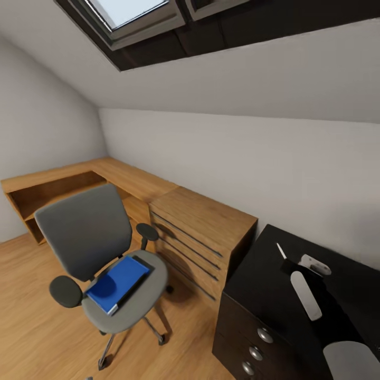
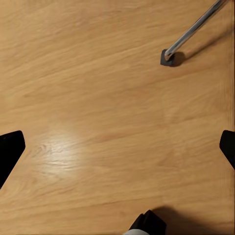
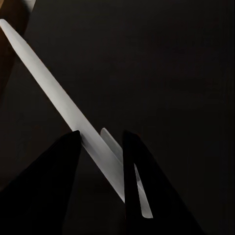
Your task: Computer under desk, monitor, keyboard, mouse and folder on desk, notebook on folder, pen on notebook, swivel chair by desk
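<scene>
The grey swivel chair point(image 1: 87, 229) stands on the wood floor, apart from the black desk point(image 1: 253, 274) at the right. The bright blue folder point(image 1: 119, 282) lies flat on its seat. My right gripper point(image 1: 287, 262) hovers over the desk top point(image 3: 171, 73), shut on the thin white pen point(image 1: 281, 250), which sticks out slantwise past the black fingers point(image 3: 63, 176). The pen point(image 3: 54, 83) runs between both fingers in the right wrist view. My left gripper point(image 2: 117, 147) hangs open over bare floor, nothing between its fingers.
A wooden chest with long bar handles point(image 1: 203, 237) stands between chair and desk. A light wooden L-shaped counter point(image 1: 95, 177) runs along the far walls. The desk's drawers have round silver knobs point(image 1: 264, 333). A chrome chair leg with caster point(image 2: 169, 56) lies near my left gripper.
</scene>
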